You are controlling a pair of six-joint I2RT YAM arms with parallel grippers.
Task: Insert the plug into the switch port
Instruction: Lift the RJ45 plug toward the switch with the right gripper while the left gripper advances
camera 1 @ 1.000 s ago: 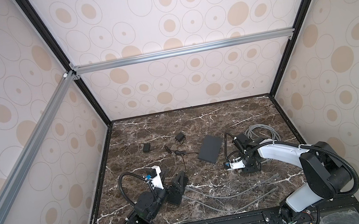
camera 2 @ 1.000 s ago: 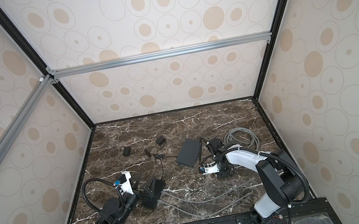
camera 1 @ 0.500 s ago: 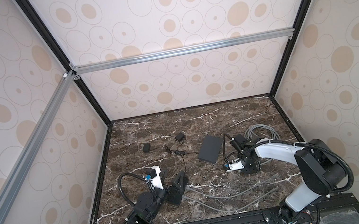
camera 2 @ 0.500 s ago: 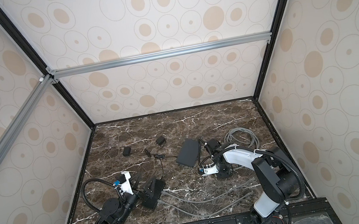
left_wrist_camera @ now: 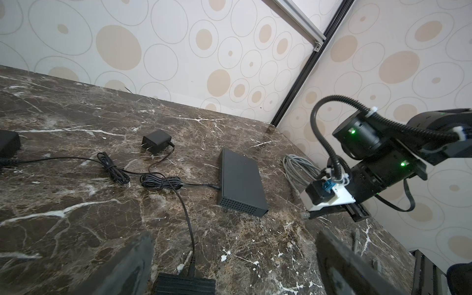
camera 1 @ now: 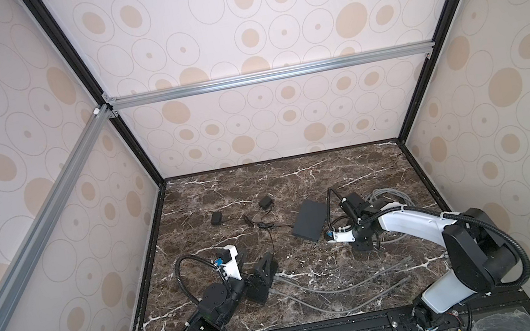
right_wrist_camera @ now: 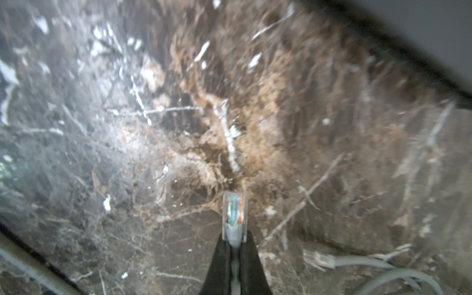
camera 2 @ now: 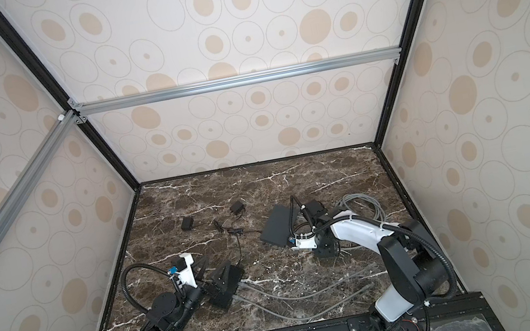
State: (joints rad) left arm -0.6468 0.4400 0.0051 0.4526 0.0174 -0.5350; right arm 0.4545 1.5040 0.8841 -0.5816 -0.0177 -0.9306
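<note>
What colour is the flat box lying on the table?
The flat box is black all over; the left wrist view shows it best.

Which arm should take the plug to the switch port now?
Right. The right gripper is shut on the plug, close beside the switch. The left gripper is open and farther from the switch.

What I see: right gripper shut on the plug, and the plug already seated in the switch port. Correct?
No. The right gripper is shut on the plug, but the plug is not seated in the switch port: the right wrist view shows its tip free over the bare table, apart from the switch.
</note>
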